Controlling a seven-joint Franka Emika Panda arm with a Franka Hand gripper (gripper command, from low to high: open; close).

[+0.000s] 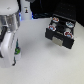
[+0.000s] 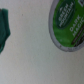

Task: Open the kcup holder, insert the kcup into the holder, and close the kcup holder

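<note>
The arm's gripper [image 1: 16, 51], its opening impossible to tell, hovers over the green-topped kcup [image 2: 69, 25], the open kcup holder [image 1: 61, 31] at two o'clock.

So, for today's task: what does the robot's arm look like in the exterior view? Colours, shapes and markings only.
The arm is glossy white, built from thick, rounded, tube-like segments, with a greyish band at one joint. Near its lower end is the green-topped kcup, which is not part of the arm. No cables or markings can be made out.
</note>
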